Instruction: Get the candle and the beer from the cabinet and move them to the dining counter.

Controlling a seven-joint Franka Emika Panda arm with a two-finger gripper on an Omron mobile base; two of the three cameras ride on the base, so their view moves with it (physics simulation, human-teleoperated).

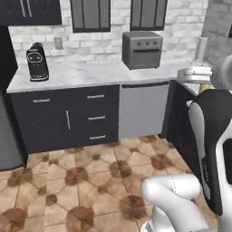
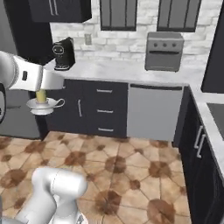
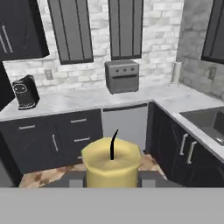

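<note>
Hand view: the claw (image 3: pixel 112 181) is pinching the pale-yellow candle (image 3: pixel 111 162) between its fingers, carrying it above the tiled floor (image 1: pixel 81 176), with the marble tabletop (image 3: pixel 87 99) lying well beyond the claw.

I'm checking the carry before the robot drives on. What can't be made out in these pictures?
- Hand view: the candle hides the fingertips and its own holder; bottom edge cuts it off.
- Left base view: the arm covers most of the candle.
- Right base view: the gripper covers the candle's top.
</note>
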